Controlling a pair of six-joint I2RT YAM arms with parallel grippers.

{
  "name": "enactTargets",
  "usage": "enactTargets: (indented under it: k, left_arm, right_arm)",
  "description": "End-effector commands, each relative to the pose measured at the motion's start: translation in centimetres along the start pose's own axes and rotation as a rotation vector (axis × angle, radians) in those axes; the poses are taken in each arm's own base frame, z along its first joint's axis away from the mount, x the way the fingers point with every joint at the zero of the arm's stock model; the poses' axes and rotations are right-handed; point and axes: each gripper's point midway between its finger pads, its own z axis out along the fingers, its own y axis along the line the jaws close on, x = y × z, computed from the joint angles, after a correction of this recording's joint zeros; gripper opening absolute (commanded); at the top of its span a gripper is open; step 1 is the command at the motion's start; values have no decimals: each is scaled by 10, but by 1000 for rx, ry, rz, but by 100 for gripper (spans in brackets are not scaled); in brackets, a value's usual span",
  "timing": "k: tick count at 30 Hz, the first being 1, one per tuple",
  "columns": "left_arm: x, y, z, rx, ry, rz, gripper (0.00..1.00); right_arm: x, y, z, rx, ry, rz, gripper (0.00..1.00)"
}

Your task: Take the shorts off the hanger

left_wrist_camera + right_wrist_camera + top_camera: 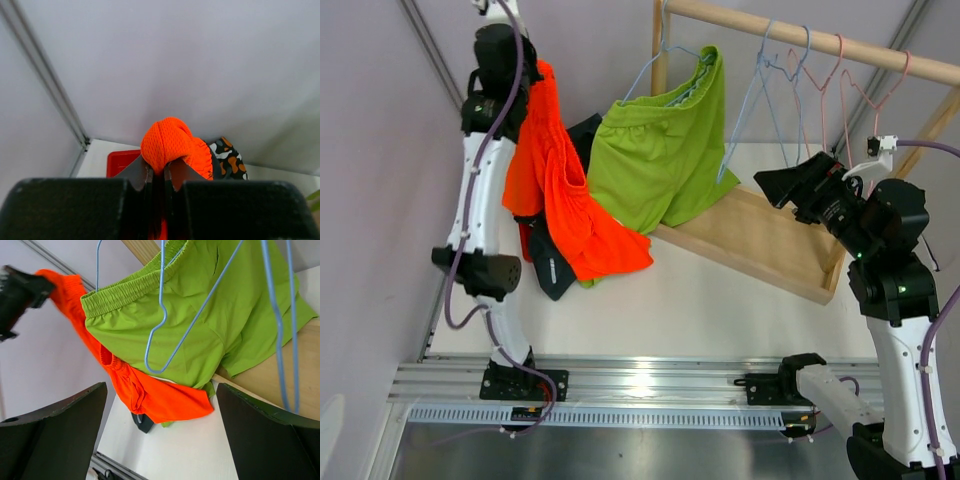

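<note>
Clamping a bunched fold of the bright orange shorts [570,215] in the left gripper [158,175], shut tight on the mesh, raised high at the far left of the top view. Draping from that pinch down alongside the left arm, off any hanger, lower end spread just above the white table [720,310]. Overlapping the dark navy shorts [550,265] at the bottom, with more dark cloth behind, up near the green pair. Showing part of the camouflage shorts [227,159] and a flat red thing [122,161] below the grip in the left wrist view. Hanging the lime green shorts [665,150] by the waistband from a hanger [640,78] at the left end of the wooden rail [800,38], hem over the wooden base [760,240]. Overlapping orange and green edges in the top view; cannot tell contact. Holding nothing in the right gripper [161,390]: fingers spread wide, aimed at the green pair from the right, apart from it. Dangling in front of that pair in the right wrist view, a bare blue hanger [162,290].
</note>
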Motion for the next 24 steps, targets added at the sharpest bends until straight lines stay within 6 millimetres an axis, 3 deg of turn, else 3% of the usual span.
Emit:
enactTargets:
  k: [1, 2, 4, 5, 6, 7, 8, 9, 10, 11, 12, 14, 15, 16, 17, 18, 19, 20, 21, 22, 23, 24]
  left_arm:
    - [17, -25, 42, 80, -27, -59, 0]
    - [50, -28, 64, 60, 30, -50, 0]
    - [87, -31, 81, 46, 94, -50, 0]
    - [102, -33, 87, 46, 123, -49, 32]
    - [125, -34, 93, 32, 173, -53, 72]
    - [131, -31, 93, 11, 193, -61, 98]
    - [136, -28, 91, -6, 211, -65, 99]
    - [125, -25, 82, -18, 202, -88, 99]
    - [139, -23, 78, -25, 236, -82, 99]
    - [131, -22, 70, -22, 222, -86, 99]
    - [106, -21, 49, -10, 171, -103, 99]
    - [110, -18, 28, -3, 185, -97, 99]
    - [97, -21, 15, 15, 165, -102, 99]
    - [66, -16, -11, 29, 111, -122, 99]
    - [75, -15, -21, 36, 139, -112, 99]
    - [68, -18, -35, 56, 132, -113, 99]
    - [49, -12, -61, 66, 102, -120, 99]
    - [66, -11, -71, 68, 144, -106, 99]
    - [62, -9, -84, 83, 134, -104, 99]
    - [77, -13, -95, 102, 166, -90, 99]
    - [57, -5, -122, 115, 109, -112, 99]
    - [74, -2, -132, 119, 135, -97, 99]
  right_arm:
    - [-11, 19, -7, -86, -49, -40, 99]
    - [-11, 21, -8, -101, -49, -45, 99]
    - [-15, 34, -12, -156, -62, -60, 99]
    - [-17, 39, -14, -177, -68, -67, 99]
    - [-20, 47, -17, -210, -74, -78, 99]
    - [-27, 58, -24, -240, -90, -93, 99]
    - [-31, 63, -24, -259, -90, -99, 99]
    - [-34, 73, -28, -298, -88, -113, 99]
    - [-44, 88, -35, -336, -108, -122, 99]
    - [-49, 96, -34, -367, -113, -127, 100]
    - [-53, 105, -37, -399, -113, -130, 99]
    - [-72, 126, -40, -461, -149, -136, 99]
    - [-77, 134, -41, -487, -155, -140, 99]
    - [-90, 148, -48, -524, -184, -147, 99]
    - [-95, 151, -32, -545, -173, -145, 100]
    - [-100, 156, -26, -561, -170, -136, 99]
    - [-104, 160, -19, -574, -160, -128, 99]
    - [-111, 169, -4, -601, -143, -114, 99]
    - [-114, 172, 5, -612, -137, -110, 100]
    - [-115, 176, 13, -620, -133, -108, 98]
    - [-113, 181, 25, -621, -121, -106, 98]
    - [-117, 185, 44, -620, -120, -109, 97]
